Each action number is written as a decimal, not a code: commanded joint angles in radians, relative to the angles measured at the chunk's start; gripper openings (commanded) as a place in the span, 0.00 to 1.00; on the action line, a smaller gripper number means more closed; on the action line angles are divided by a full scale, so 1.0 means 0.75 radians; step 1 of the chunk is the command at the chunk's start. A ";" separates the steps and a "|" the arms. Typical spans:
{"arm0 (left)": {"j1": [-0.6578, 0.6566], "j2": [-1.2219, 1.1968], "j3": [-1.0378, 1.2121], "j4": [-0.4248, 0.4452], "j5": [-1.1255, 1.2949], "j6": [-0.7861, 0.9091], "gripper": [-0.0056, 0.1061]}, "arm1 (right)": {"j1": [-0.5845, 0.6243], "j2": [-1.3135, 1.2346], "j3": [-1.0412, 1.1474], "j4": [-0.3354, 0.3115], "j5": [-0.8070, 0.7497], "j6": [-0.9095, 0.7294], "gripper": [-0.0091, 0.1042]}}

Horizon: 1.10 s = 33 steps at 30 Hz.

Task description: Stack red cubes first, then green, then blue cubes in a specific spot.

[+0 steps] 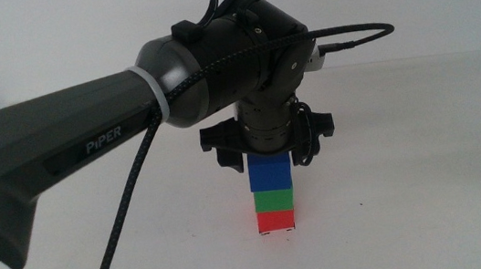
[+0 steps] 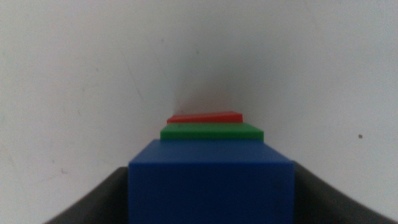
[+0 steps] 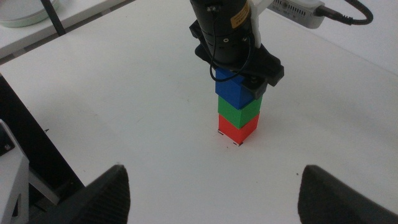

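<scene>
A three-cube tower stands mid-table: the red cube (image 1: 276, 221) at the bottom, the green cube (image 1: 273, 199) on it, the blue cube (image 1: 269, 172) on top. My left gripper (image 1: 267, 156) reaches straight down from above and is opening around the blue cube, one jaw at each side. In the left wrist view the blue cube (image 2: 211, 186) fills the gap, with green (image 2: 211, 131) and red (image 2: 208, 117) edges beyond it. Tiny black marks of the specific spot (image 3: 236, 144) peek out at the red cube's (image 3: 237, 129) base. My right gripper (image 3: 211, 193) waits open, back from the tower.
The left arm's dark body (image 1: 85, 144) and its braided cable (image 1: 129, 203) cross the left half of the table. A pale round dish (image 3: 25, 12) sits beyond the table's far edge, and a white camera with a cable is mounted on the left arm's wrist. A dark frame (image 3: 25, 143) stands beside the right arm.
</scene>
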<state>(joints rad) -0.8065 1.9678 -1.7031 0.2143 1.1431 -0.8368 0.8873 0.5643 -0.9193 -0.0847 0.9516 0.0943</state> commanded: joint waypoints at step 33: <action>0.546 -1.390 0.523 -0.222 -0.199 1.145 0.89 | 0.000 -0.022 0.012 0.012 -0.043 -0.007 0.86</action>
<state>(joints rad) -0.4747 1.0136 -1.3791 0.1388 1.0941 -0.0812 0.8873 0.5579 -0.9193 -0.0747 0.9336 0.0943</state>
